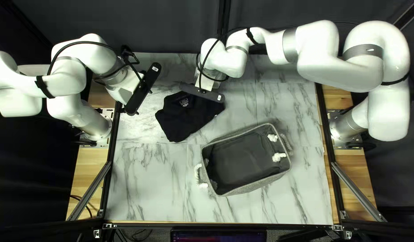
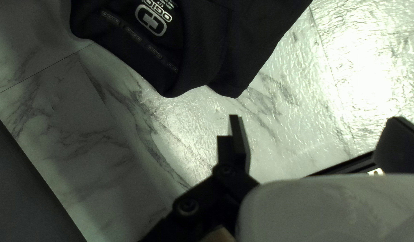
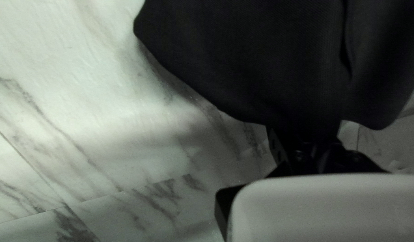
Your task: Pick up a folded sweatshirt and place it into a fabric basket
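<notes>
Bare desk (image 1: 191,154) leaves a passage between the sweatshirt (image 1: 184,118) and the basket (image 1: 256,183), open from above but walled against a low pass, while the right tool (image 1: 202,92) obstructs the sweatshirt's far side.

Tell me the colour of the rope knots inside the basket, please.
The knots are white, best seen in the top left view.

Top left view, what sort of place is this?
Likely a robotics lab or test cell: two white robot arms mounted at a marble-patterned tabletop, with a dark curtain behind.
</notes>
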